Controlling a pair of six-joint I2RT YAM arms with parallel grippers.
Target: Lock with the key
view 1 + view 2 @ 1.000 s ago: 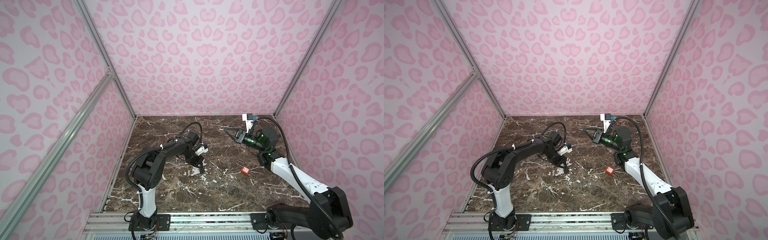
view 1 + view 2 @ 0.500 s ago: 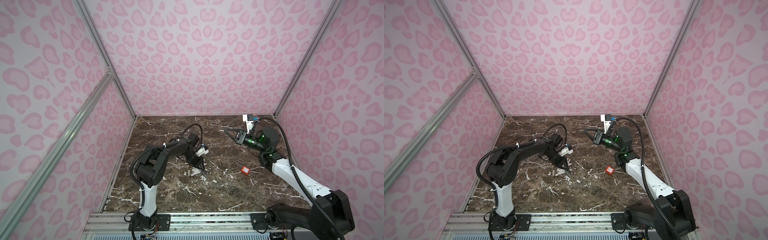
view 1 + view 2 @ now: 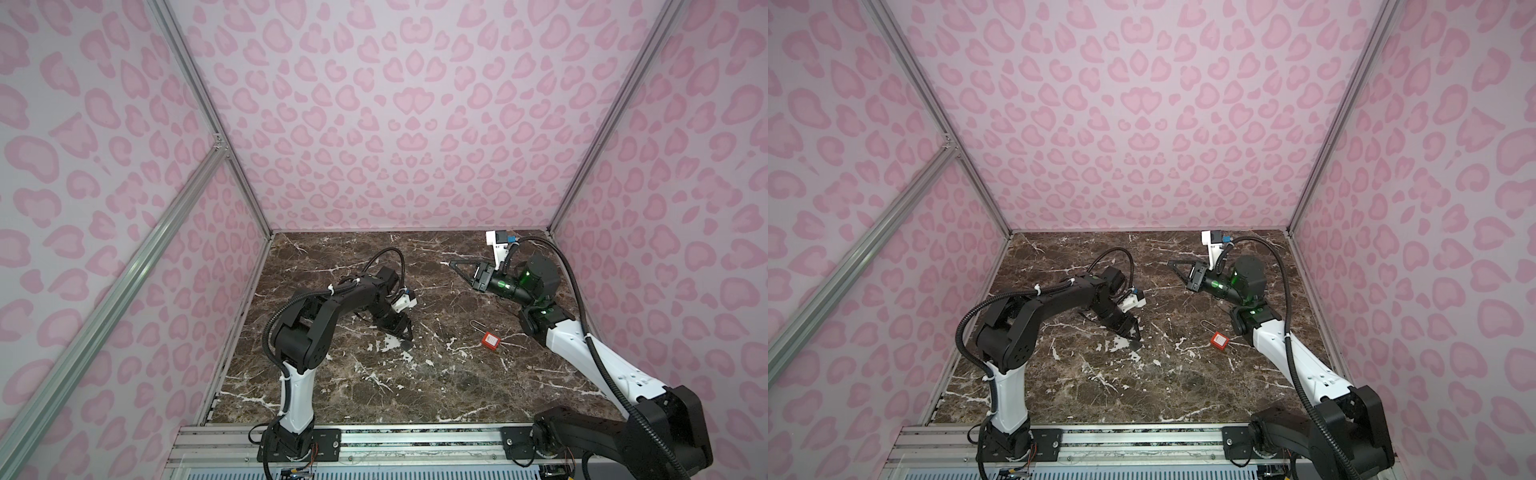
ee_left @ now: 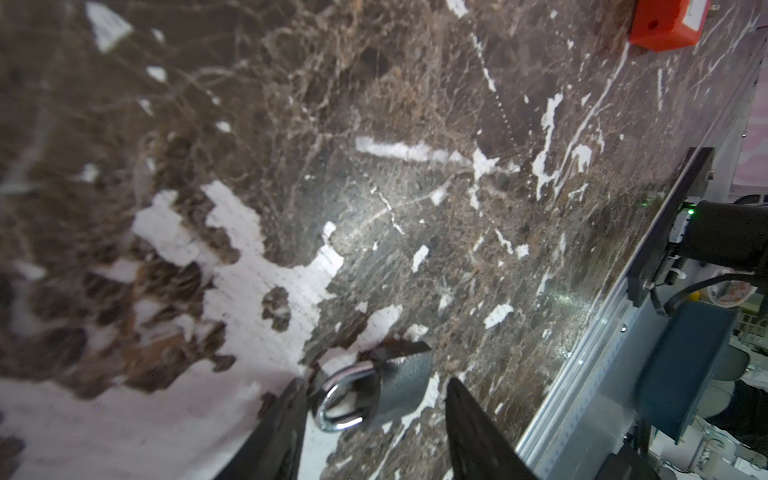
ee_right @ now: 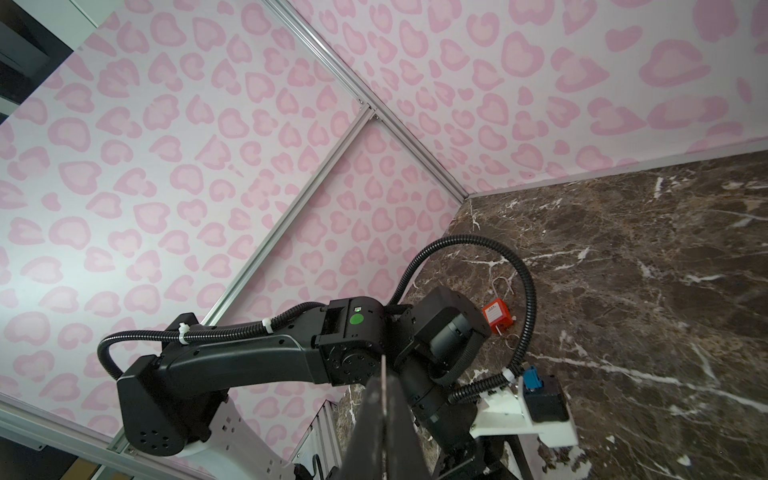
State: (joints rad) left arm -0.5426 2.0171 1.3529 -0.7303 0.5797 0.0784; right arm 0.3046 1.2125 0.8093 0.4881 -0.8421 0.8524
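Your L tool low on worktop, fingers apart, grey padlock lying between them, your R tool raised, tips pressed together, red block w/ wire loop well apart from both tools.

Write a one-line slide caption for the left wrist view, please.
Open left gripper straddling a grey padlock on the marble table, with a red box lying beyond.
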